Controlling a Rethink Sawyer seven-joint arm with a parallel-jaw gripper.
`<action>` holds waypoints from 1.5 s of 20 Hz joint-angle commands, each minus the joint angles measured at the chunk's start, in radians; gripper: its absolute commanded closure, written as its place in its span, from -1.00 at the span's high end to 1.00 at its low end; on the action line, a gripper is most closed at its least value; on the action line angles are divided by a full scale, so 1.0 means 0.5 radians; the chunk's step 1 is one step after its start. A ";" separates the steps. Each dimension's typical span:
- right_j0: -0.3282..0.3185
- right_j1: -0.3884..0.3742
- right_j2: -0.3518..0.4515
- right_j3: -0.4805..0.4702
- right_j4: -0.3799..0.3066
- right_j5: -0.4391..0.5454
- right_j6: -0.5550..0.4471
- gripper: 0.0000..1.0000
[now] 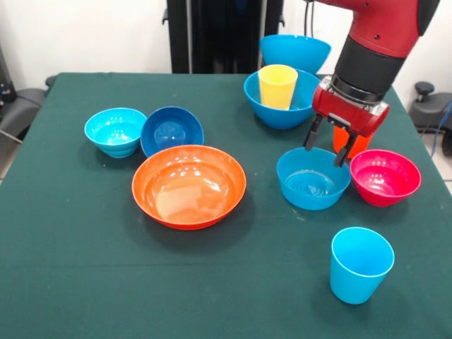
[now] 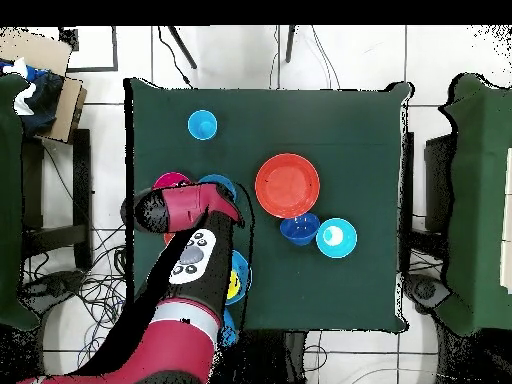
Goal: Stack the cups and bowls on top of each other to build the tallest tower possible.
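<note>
Right of centre in the front view, the pincer hangs open above the medium bowl, with the orange cup just behind it on the desk.

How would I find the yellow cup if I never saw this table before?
Start at the big orange bowl in the middle of the green table, then look toward the robot's side, beside the red arm. There a large blue bowl holds the yellow cup standing upright inside it. It is the only yellow thing here, and the only cup sitting in a bowl.
</note>
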 commanded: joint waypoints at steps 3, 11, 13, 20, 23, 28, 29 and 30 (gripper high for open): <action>-0.066 0.020 0.128 0.002 0.038 -0.105 0.183 1.00; -0.183 -0.095 0.161 0.142 -0.041 -0.152 0.052 1.00; -0.236 -0.131 0.189 0.198 -0.068 -0.178 0.003 1.00; -0.348 -0.150 0.251 0.251 -0.145 -0.246 -0.093 1.00; -0.332 -0.113 0.242 0.232 -0.151 -0.281 -0.063 1.00; -0.289 -0.085 0.212 0.201 -0.146 -0.276 -0.034 1.00; -0.276 -0.079 0.201 0.194 -0.145 -0.273 -0.027 1.00; -0.268 -0.075 0.197 0.190 -0.140 -0.269 -0.022 1.00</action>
